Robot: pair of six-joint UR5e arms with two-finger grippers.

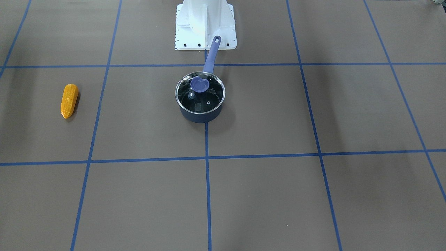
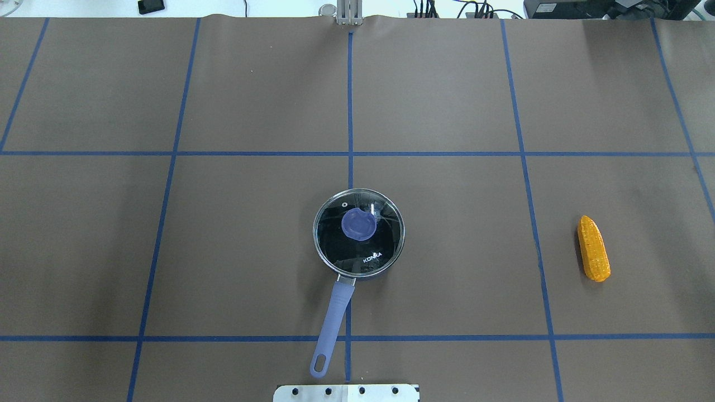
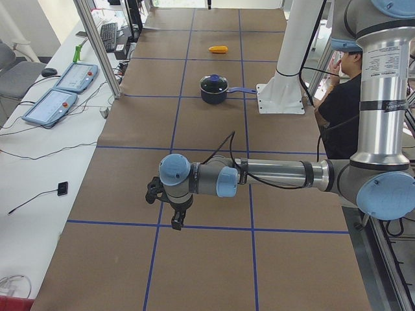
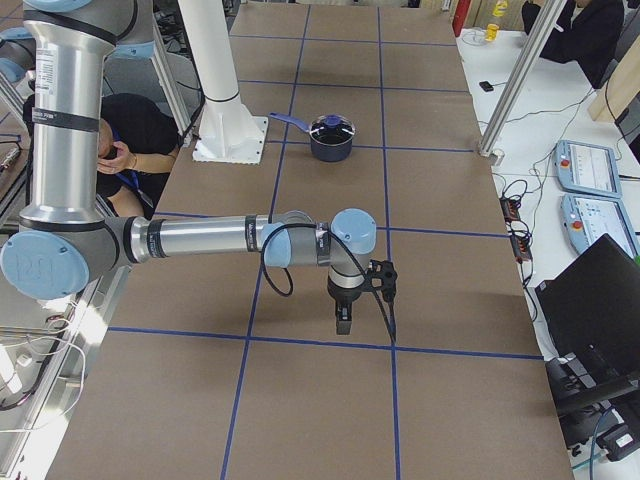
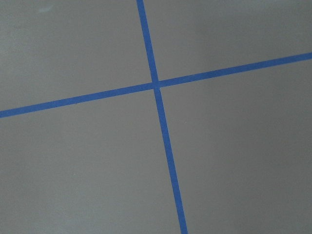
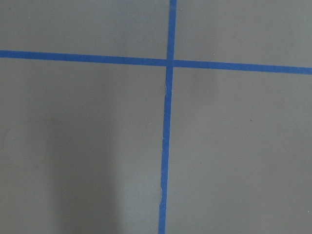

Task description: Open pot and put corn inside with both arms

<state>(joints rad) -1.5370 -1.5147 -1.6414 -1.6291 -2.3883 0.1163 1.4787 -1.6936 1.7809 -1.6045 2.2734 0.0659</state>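
Observation:
The dark navy pot point(image 1: 201, 113) stands mid-table with its round glass lid point(image 2: 371, 254) on it, blue knob point(image 2: 357, 224) on top. Its long periwinkle handle point(image 2: 335, 312) points toward the robot base. The corn point(image 2: 593, 248) lies flat on the robot's right, far from the pot; it also shows in the front view point(image 1: 69, 100). My left gripper point(image 3: 170, 210) shows only in the left side view and my right gripper point(image 4: 343, 322) in the right side view and just at the top edge of the left one. Both hang over bare table far from the pot; I cannot tell whether they are open or shut.
The white robot base point(image 1: 205, 24) stands just behind the pot's handle. The brown table cover point(image 2: 251, 251) carries a grid of blue tape lines. Both wrist views show only cover and tape crossings. Operators and teach pendants point(image 3: 68, 78) are beside the table.

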